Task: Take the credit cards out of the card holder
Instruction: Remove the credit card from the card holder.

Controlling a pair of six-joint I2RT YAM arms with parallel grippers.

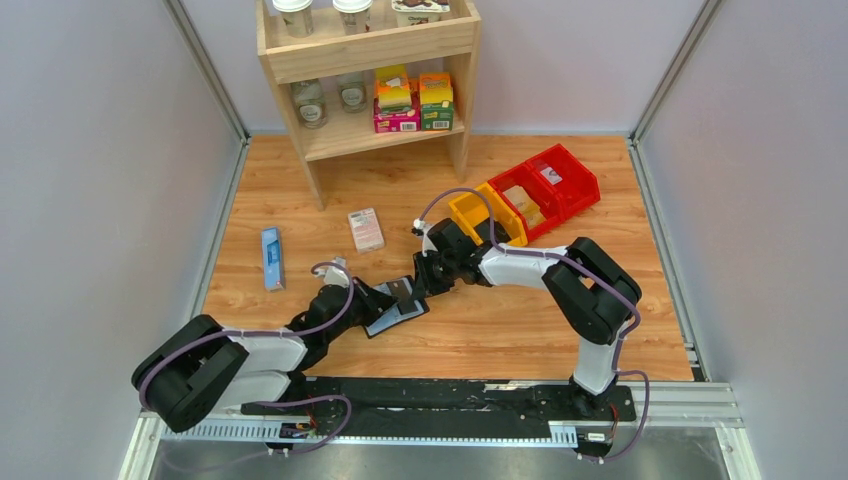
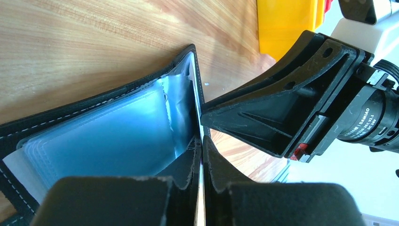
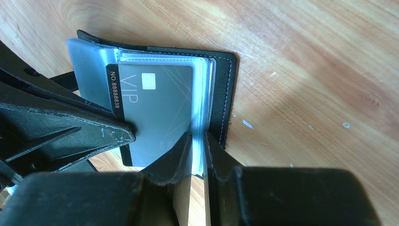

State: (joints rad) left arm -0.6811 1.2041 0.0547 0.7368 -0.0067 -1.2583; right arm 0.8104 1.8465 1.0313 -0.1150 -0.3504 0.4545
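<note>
The black card holder (image 1: 392, 320) lies open on the wooden table between both arms. In the right wrist view a grey credit card (image 3: 157, 110) marked VIP sticks partway out of the card holder (image 3: 221, 94). My right gripper (image 3: 198, 137) is shut on the holder's clear pocket pages at the card's right edge. My left gripper (image 2: 201, 143) is shut on a thin edge at the holder's blue lining (image 2: 113, 139); its fingertips (image 3: 124, 134) pinch the card's black-striped left edge. Other cards are hidden.
A pink-and-white box (image 1: 366, 229) and a narrow blue box (image 1: 271, 258) lie left of the holder. A yellow bin (image 1: 487, 213) and red bins (image 1: 548, 183) stand behind my right arm. A wooden shelf (image 1: 300, 57) with jars and cartons stands at the back.
</note>
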